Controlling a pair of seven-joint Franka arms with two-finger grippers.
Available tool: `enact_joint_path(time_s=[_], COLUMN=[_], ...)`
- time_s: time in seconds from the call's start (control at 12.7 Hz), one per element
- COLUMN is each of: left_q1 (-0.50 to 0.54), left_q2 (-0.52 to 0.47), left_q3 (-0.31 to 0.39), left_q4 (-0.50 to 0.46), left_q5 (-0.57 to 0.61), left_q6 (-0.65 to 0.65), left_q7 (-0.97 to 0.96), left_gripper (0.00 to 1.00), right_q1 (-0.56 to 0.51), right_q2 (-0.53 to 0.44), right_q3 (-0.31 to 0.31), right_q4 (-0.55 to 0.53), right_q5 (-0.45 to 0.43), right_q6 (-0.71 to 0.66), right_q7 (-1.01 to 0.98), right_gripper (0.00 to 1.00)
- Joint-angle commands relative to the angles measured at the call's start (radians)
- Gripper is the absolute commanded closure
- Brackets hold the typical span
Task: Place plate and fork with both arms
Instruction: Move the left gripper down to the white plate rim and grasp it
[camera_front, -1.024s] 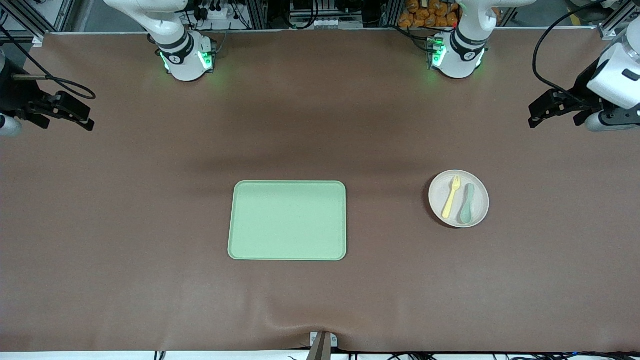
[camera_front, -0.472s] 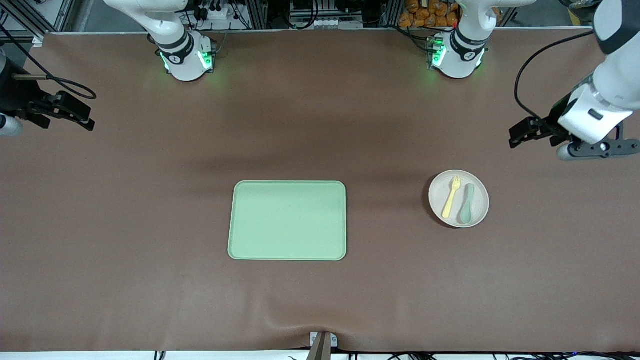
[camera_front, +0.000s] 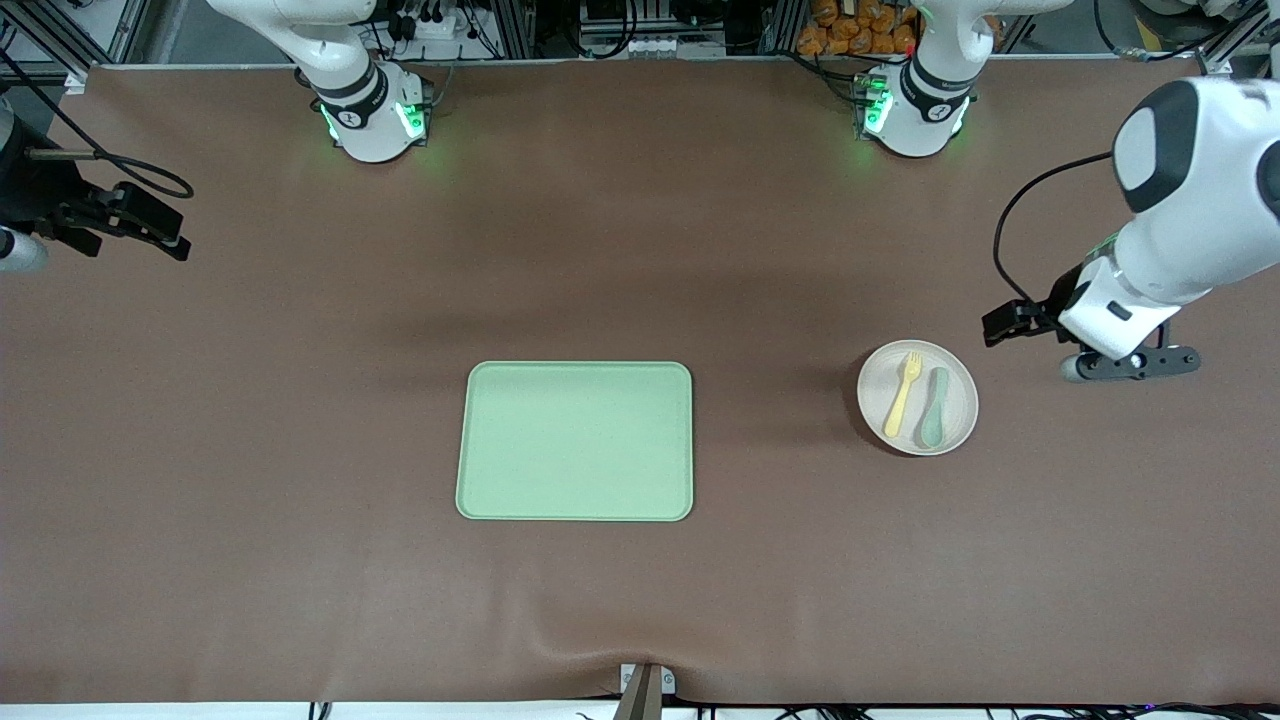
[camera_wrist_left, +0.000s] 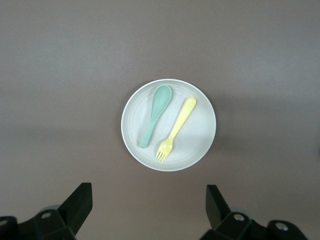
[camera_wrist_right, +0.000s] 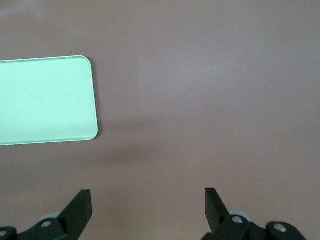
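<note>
The left gripper (camera_front: 1005, 325), jaws wide apart and empty, nears the plate (camera_front: 960, 425); next it must grasp the rim.

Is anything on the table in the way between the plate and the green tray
Nothing visible. Only bare table lies between the plate, which carries the fork and a spoon, and the green tray.

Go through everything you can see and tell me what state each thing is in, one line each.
plate: flat on the table toward the left arm's end, holding fork and spoon.
fork: lying on the plate, ungripped.
spoon: lying beside the fork on the plate.
tray: flat on the table, nothing on it.
left gripper: open, beside the plate.
right gripper: open, waiting.
</note>
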Motion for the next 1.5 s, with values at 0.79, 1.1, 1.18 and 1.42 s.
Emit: enact_joint_path(time_s=[0.79, 1.1, 1.18, 1.42], left_q1=[0.157, 0.158, 0.16, 0.161], left_q2=[0.349, 0.389, 0.396, 0.413], left_q3=[-0.006, -0.006, -0.006, -0.006], left_q4=[-0.066, -0.066, -0.064, -0.064], left_q5=[-0.14, -0.148, -0.148, -0.15], left_q6=[0.36, 0.38, 0.389, 0.396], left_q7=[0.285, 0.301, 0.307, 0.307], left_gripper=[0.0, 0.22, 0.24, 0.35], right_q1=[0.001, -0.001, -0.001, 0.001], right_q2=[-0.002, -0.002, -0.002, -0.002], right_q3=[-0.004, -0.004, -0.004, -0.004], right_q4=[0.002, 0.002, 0.002, 0.002], right_q5=[0.009, 0.009, 0.009, 0.009], right_q6=[-0.013, -0.013, -0.013, -0.013], right_q7=[0.003, 0.003, 0.003, 0.003], right_gripper=[0.0, 0.0, 0.0, 0.0])
